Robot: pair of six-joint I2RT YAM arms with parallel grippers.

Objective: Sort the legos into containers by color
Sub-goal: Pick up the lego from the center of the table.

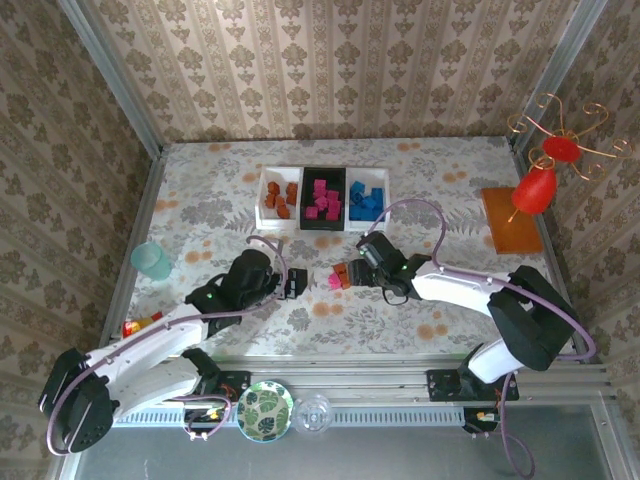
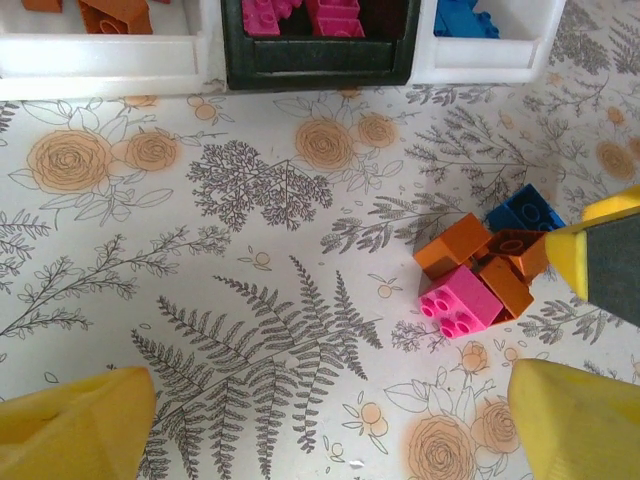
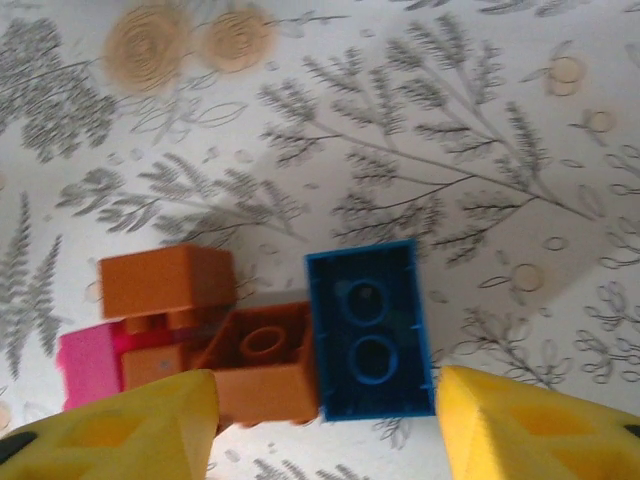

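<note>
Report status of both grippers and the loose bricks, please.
Left gripper open, empty. Right gripper open around blue brick. Orange brick abuts it, in the way.

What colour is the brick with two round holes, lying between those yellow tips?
Blue. The brick shows best in the right wrist view.

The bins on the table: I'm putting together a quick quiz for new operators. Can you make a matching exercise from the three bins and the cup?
Column A
1. left white bin
2. black bin
3. right white bin
4. teal cup

Column B
a. holds blue bricks
b. stands near the left edge of the table
c. holds orange-brown bricks
d. holds pink bricks

Pairs: 1-c, 2-d, 3-a, 4-b
</note>
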